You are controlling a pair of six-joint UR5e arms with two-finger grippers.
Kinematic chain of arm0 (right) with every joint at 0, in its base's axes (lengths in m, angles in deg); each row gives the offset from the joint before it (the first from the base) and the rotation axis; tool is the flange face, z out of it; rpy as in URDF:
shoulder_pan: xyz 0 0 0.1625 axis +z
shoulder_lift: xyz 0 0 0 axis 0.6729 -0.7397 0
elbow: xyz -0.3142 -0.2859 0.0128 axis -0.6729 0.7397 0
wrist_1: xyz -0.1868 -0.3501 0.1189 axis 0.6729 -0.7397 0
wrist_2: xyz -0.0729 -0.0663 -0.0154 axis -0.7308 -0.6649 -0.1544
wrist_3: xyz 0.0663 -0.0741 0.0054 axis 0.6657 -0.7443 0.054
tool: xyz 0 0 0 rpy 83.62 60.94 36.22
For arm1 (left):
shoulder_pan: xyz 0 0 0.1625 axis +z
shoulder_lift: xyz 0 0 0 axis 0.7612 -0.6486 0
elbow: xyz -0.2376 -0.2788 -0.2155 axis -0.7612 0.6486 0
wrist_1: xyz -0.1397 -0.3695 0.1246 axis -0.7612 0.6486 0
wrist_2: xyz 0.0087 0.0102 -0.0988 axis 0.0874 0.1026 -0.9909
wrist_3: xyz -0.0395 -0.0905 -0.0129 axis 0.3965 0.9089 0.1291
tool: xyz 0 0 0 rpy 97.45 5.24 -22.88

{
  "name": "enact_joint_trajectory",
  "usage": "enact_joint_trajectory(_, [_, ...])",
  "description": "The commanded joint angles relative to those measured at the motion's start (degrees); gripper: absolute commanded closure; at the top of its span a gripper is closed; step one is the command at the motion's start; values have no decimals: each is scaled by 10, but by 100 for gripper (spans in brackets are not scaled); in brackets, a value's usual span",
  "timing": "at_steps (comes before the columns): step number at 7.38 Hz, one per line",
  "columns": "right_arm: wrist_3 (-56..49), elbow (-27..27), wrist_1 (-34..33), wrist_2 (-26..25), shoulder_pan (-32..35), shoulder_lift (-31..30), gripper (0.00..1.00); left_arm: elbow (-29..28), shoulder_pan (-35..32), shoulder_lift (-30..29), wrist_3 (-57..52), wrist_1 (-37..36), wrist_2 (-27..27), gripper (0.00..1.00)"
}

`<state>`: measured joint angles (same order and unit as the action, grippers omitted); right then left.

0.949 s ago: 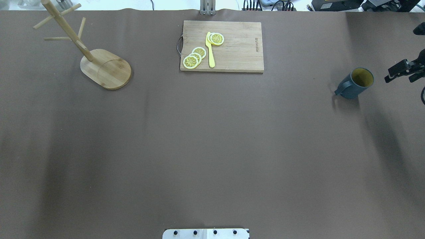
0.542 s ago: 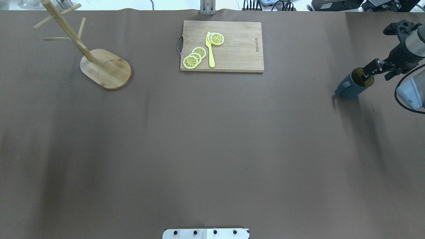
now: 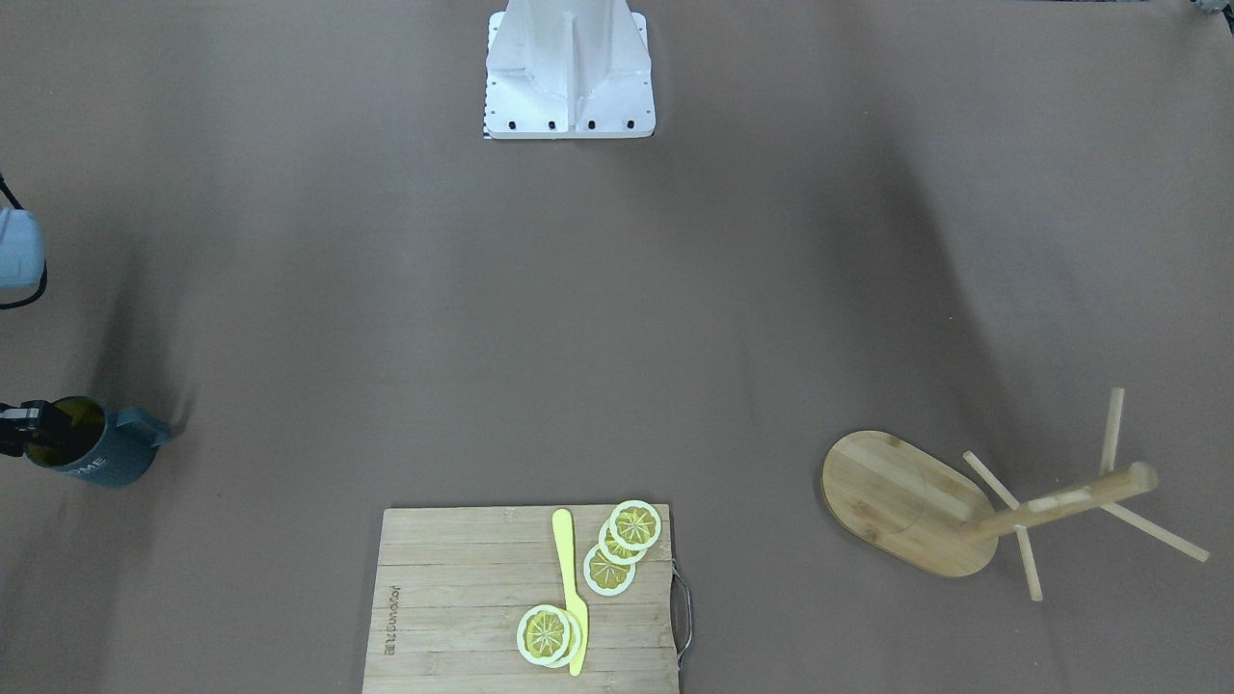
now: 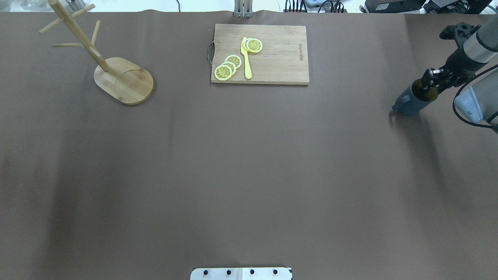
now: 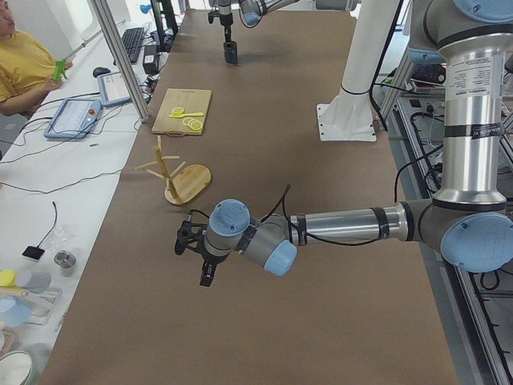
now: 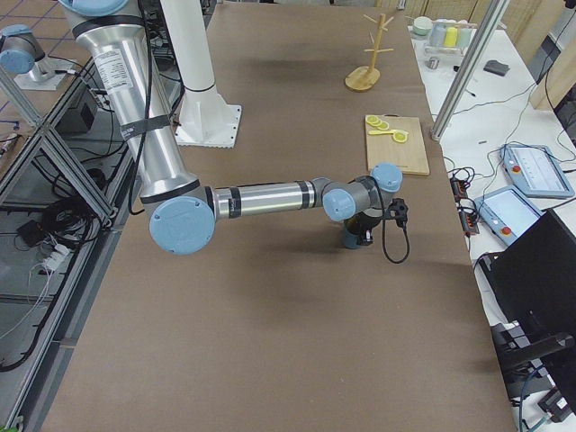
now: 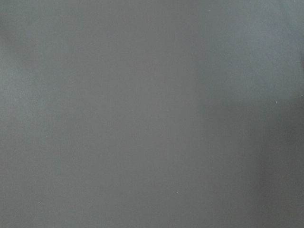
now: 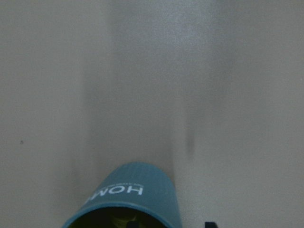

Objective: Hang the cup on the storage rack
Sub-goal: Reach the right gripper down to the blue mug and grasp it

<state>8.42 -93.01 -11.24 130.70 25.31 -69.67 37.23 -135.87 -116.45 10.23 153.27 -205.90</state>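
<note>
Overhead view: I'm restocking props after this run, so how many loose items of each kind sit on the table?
cup: 1
storage rack: 1
cutting board: 1
lemon slices: 5, partly overlapping
yellow knife: 1
Total: 9

Looking around, the only word I can read is on the cup [image 8: 128, 199]. White capitals spell HOME on its ribbed blue-grey side, just below the rim. The right wrist camera sees the word upside down. From across the surface [image 3: 617, 289], the cup's lettering shows only in part, and I can pick out just the letters OME. The cutting board [image 3: 463, 598] carries a small dark mark in the wood close to one short edge, running along that edge. It looks like a brand stamp, but the letters are too small to make out in either the front or the overhead view.
</note>
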Motion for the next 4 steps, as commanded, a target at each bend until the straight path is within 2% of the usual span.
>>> enact_joint_trajectory(1, [29, -29, 1, 28, 1, 0, 100, 0, 0, -3, 0, 0, 0, 2])
enact_joint_trajectory(2, [34, -61, -2, 28, -12, 1, 100, 0, 0, -4, 0, -1, 0, 2])
enact_joint_trajectory(4, [162, -136, -3, 20, -89, 18, 100, -5, 0, -4, 0, -1, 0, 2])
